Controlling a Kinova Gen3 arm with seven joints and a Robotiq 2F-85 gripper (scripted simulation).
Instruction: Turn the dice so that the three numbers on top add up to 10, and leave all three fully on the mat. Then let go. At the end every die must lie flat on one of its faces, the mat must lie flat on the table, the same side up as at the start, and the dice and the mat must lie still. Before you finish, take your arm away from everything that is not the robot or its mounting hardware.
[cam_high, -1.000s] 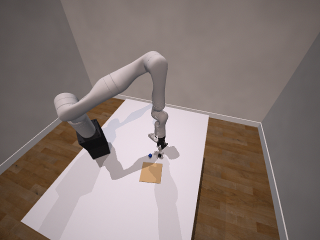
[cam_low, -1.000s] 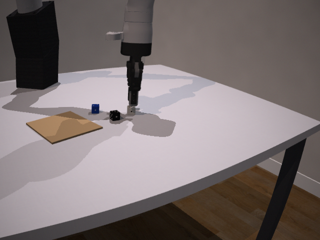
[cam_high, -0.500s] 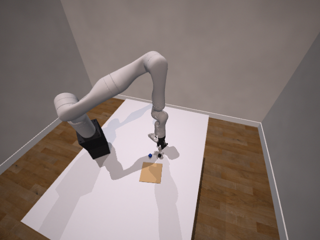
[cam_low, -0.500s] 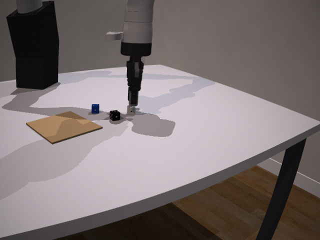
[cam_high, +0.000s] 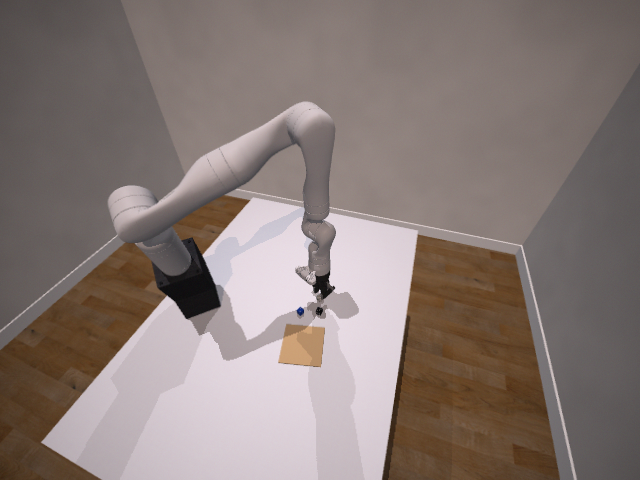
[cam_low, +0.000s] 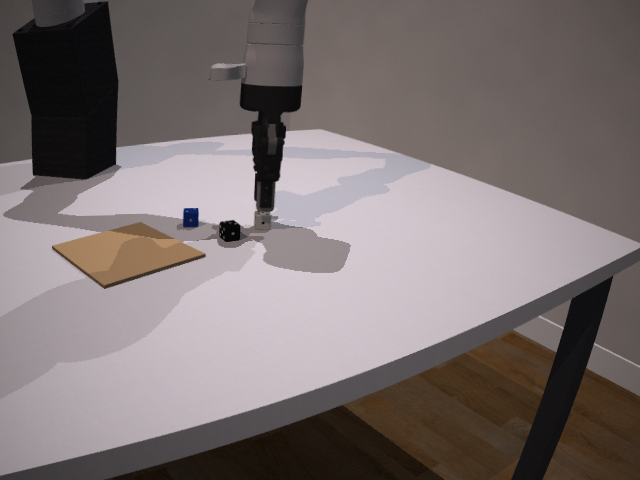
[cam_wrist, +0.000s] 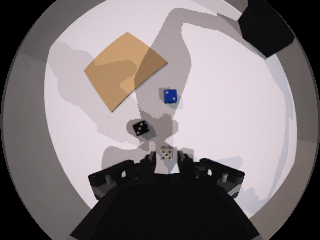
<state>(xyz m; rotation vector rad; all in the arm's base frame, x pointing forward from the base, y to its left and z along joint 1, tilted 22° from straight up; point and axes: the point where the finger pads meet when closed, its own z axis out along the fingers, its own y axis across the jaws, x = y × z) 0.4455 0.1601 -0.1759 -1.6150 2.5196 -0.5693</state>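
A tan square mat (cam_high: 301, 345) (cam_low: 129, 253) (cam_wrist: 120, 70) lies flat on the white table with no dice on it. A blue die (cam_high: 300, 310) (cam_low: 190, 217) (cam_wrist: 170, 95) and a black die (cam_high: 319, 311) (cam_low: 229, 230) (cam_wrist: 139, 127) sit on the table just beyond the mat's far corner. A white die (cam_low: 262, 220) (cam_wrist: 166, 154) rests on the table right of the black one. My gripper (cam_high: 321, 298) (cam_low: 263, 209) (cam_wrist: 166, 157) points straight down over the white die. Its fingers are partly open, with their tips at the die's top. I cannot read the top numbers.
The robot's black base block (cam_high: 188, 289) (cam_low: 72, 103) (cam_wrist: 267, 23) stands at the table's back left. The table's right edge (cam_high: 408, 320) drops to the wooden floor.
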